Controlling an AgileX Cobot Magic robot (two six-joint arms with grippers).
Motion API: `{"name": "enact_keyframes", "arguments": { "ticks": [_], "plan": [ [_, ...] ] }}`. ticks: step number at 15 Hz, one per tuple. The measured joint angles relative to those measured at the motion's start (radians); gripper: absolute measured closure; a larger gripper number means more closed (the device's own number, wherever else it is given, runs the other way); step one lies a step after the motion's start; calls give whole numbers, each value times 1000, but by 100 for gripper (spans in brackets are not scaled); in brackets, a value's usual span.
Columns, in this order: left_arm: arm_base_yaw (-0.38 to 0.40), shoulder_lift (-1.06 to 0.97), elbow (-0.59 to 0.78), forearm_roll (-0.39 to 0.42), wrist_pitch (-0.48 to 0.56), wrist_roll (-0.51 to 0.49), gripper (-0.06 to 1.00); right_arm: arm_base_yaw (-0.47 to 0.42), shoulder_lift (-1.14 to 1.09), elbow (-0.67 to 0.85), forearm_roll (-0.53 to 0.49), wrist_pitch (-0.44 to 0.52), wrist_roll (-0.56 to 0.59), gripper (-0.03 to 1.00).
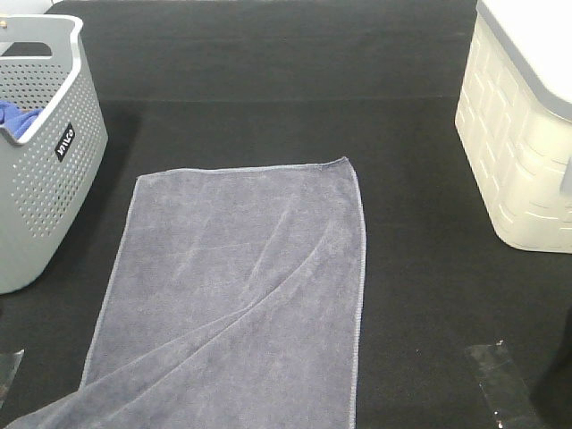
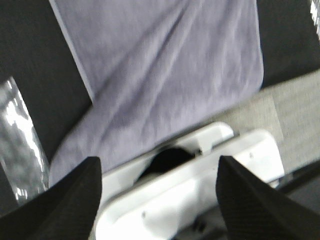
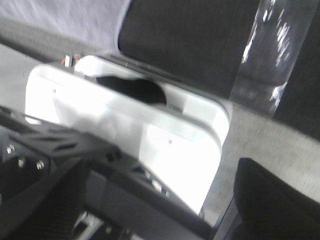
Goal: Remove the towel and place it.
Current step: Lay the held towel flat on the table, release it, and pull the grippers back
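Grey perforated basket point(image 1: 49, 197) carries a dark label point(image 1: 64, 143); the white lettering is too small to read reliably. Towel point(image 1: 241, 295): greyish-lavender, stitched hem, spread nearly flat on the black table point(image 1: 268, 89) with one diagonal crease, near the basket but not touching. Wrist views only: left gripper point(image 2: 159, 165) and right gripper point(image 3: 162, 170) are both spread wide, holding nothing.

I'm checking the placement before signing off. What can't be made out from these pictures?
Towel: near end cut off by the bottom edge of the high view; blurred in the left wrist view.
Basket: inside hidden by its own wall in the high view, except a bit of blue cloth.
Bin: cut off by the right edge of the high view; inside not shown.
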Motion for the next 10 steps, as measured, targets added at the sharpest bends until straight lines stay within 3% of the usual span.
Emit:
{"name": "enact_keyframes", "arguments": {
  "ticks": [5,10],
  "plan": [
    [0,167,-48,9,-146,15,32,0,23,-232,-20,-21,-1,21],
    [0,471,-273,22,-247,60,32,0,213,-439,-20,-116,-35,33]
  ]
}}
